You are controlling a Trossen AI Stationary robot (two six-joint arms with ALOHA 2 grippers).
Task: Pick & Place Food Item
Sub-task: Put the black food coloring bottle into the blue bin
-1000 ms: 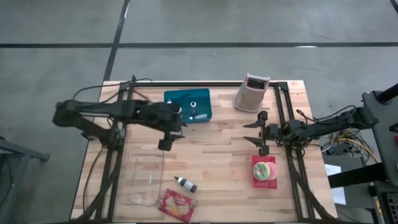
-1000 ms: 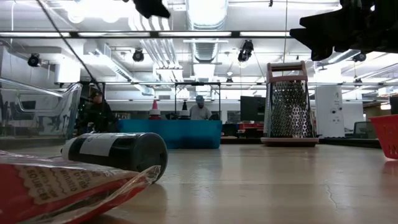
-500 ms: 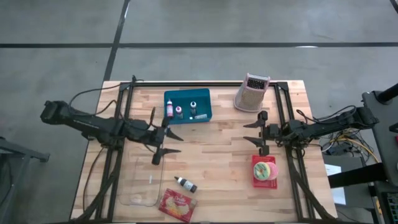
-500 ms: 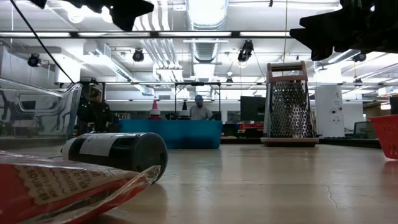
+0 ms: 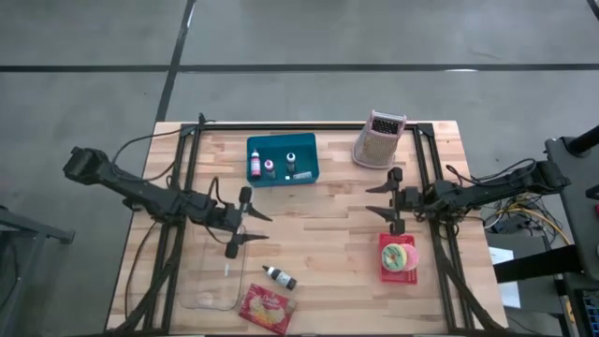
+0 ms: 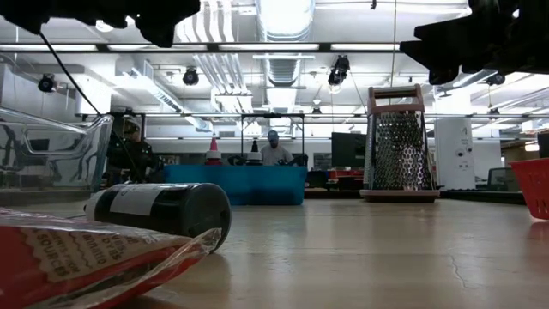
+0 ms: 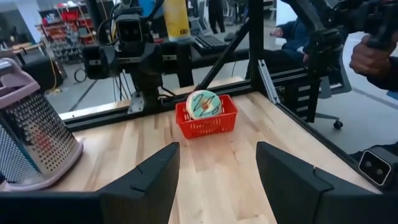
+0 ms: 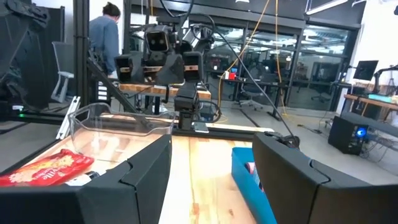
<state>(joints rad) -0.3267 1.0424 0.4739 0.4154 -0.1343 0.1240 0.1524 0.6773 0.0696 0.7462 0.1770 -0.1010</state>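
Observation:
A frosted doughnut (image 5: 398, 255) lies in a red basket (image 7: 206, 118) at the table's right. A red snack packet (image 5: 266, 308) lies flat at the near edge, and a small dark bottle (image 5: 279, 277) lies on its side just beyond it. My left gripper (image 5: 262, 227) hovers open and level above the table's left middle, beside the far right corner of a clear glass container (image 5: 213, 271), pointing right. My right gripper (image 5: 372, 199) hovers open above the right middle, beyond the basket, pointing left. Neither has anything between its fingers.
A blue tray (image 5: 283, 157) with small bottles sits at the far middle. A metal grater (image 5: 378, 139) stands upright at the far right. Bare wood (image 5: 318, 234) lies between the two grippers. A person's hand (image 7: 373, 56) shows beyond the table's edge.
My left gripper has drawn back from over the blue tray toward the table's near and left edges and come down. It has tipped from pointing steeply down to nearly level. The tray's left bottles, covered by the arm before, show now.

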